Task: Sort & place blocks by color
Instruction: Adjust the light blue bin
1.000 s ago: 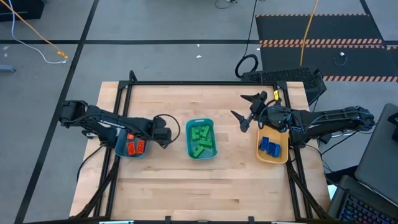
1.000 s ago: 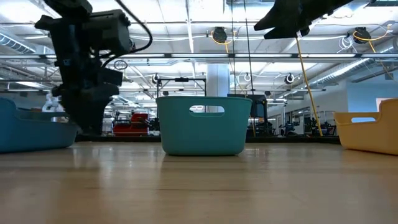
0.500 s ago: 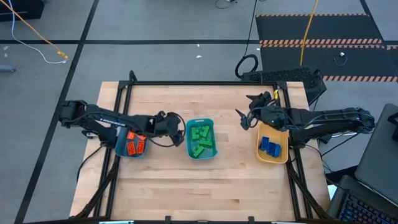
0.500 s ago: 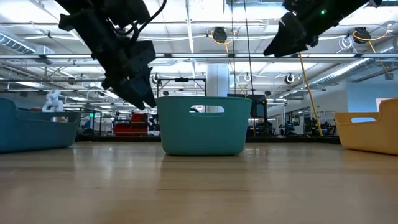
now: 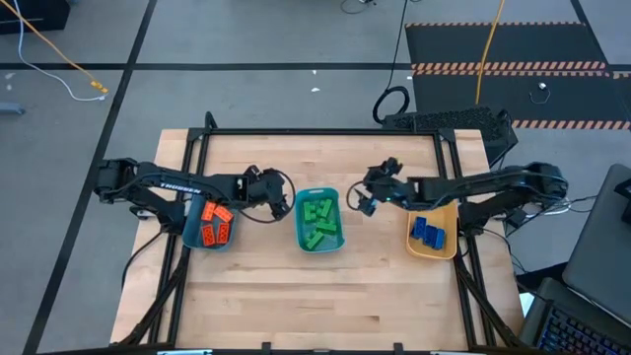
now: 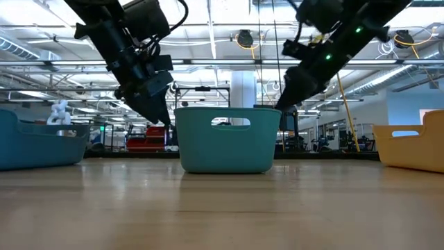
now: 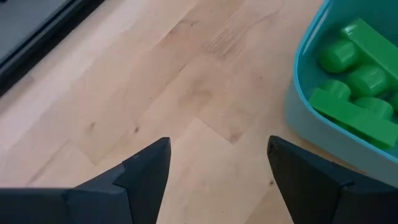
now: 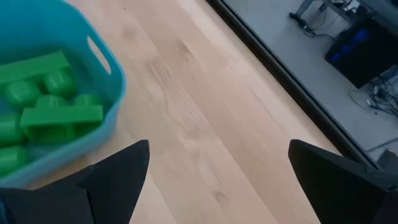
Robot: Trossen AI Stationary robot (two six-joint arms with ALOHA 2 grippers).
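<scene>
You'll judge the sort nearly finished: small studded orange plastic blocks [image 5: 213, 228] fill the teal bin at nine o'clock, green blocks [image 5: 319, 223] the centre teal bin [image 5: 299, 219], blue blocks [image 5: 427, 233] the yellow-tan bowl [image 5: 440, 251] at three o'clock. No loose blocks show on the wooden desk [image 5: 315, 296]. Left claw [image 5: 279, 196] and right claw [image 5: 367, 196] flank the centre bin, the left partly open, the right spread wide, both empty.

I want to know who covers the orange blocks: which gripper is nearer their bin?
Left. The left gripper hangs open between the orange blocks' bin and the middle bin; the right gripper, also open, is beyond the middle bin.
</scene>
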